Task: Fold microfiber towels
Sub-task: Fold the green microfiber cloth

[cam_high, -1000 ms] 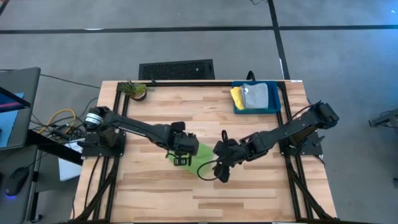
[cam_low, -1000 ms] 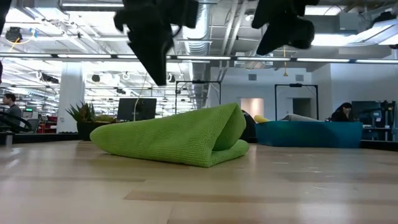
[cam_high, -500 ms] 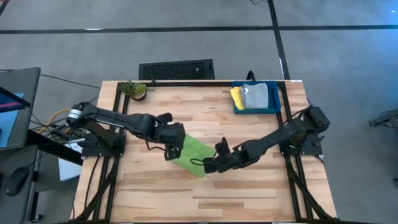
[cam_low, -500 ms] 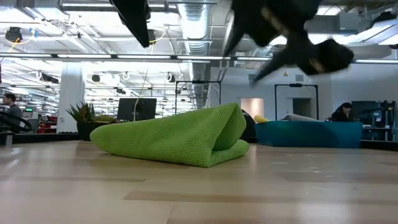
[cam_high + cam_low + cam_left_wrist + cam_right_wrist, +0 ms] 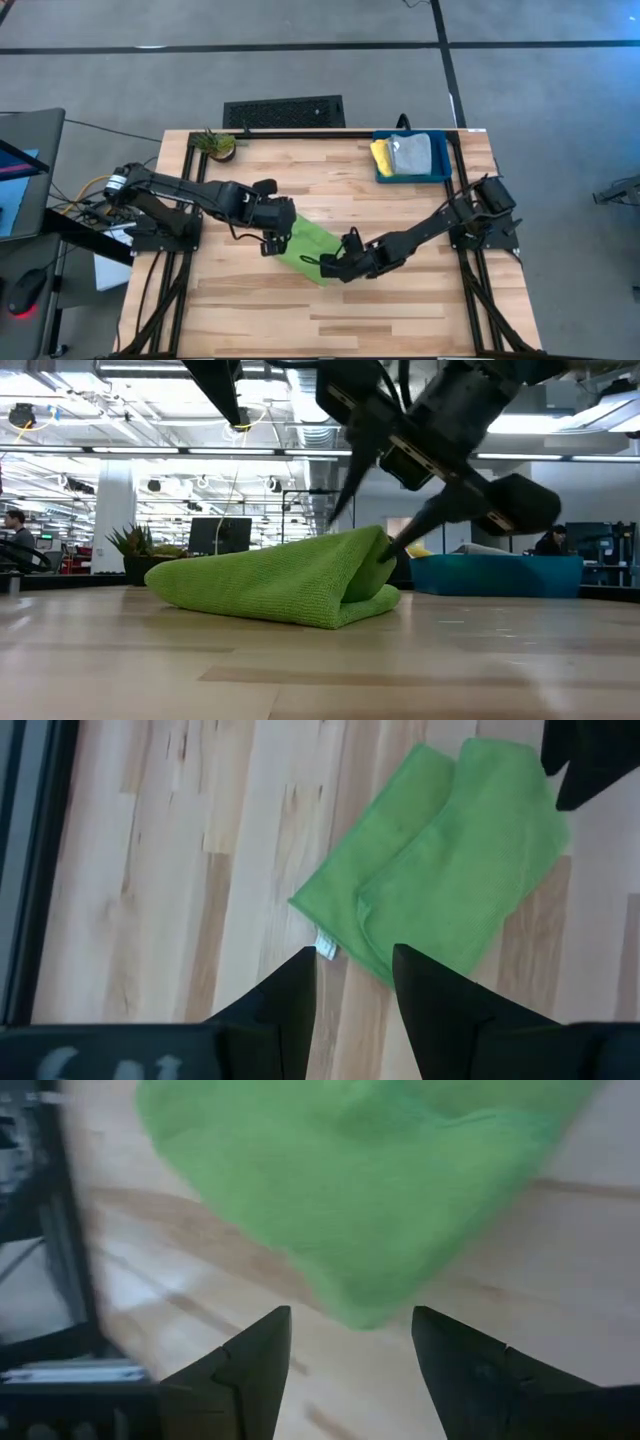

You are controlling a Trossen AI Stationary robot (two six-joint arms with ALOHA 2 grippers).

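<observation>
green towel (image 5: 306, 250): lies mid-worktop, folded over on itself w/ a puffy loop at one end; hasn't shifted over the last sec.
worktop (image 5: 400, 310): light wood planks, bare around the cloth.
right pincer (image 5: 331, 268): the main change. A sec ago it hung higher, beside the cloth's near corner; now it's dropped low and slid in vs. the towel's right-hand edge. Fingers apart, nothing between them. Low view shows one fingertip (image 5: 392, 550) right at the raised fold, touching or nrly so.
left pincer (image 5: 272, 240): has pulled back off the cloth toward its own side and now sits at the towel's left edge, above it. Fingers apart, empty; its wrist view looks down on the cloth's label corner.
other towels (image 5: 408, 155): yellow + grey visible, stacked in the teal bin (image 5: 440, 176) at the far right corner, well apart from the arms. Turquoise one: can't make it out.
meaning for task: prob. both arms repositioning for the nxt fold or a flatten of the puffy end; green one not finished yet, nothing gripped.
risk: right finger may nudge the loop and undo the fold if it pushes before closing.
</observation>
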